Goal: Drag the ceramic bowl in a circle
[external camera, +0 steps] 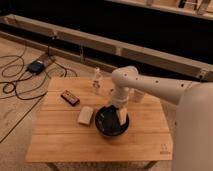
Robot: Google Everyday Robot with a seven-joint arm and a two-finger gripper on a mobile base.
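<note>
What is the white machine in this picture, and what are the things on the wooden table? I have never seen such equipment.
The white machine is a robot arm that belongs to a mobile robot. There is one picture of this moment. The camera looks down on the table, but I cannot say where it is mounted. The gripper, at the end of the arm, is open above the round, glossy dark ceramic bowl. It is not gripping the bowl. On the light wooden table there is also a pale rectangular block beside the bowl, a flat dark reddish-brown rectangular object, and a small white bottle standing near the far edge. Dark cables lie on the floor.
</note>
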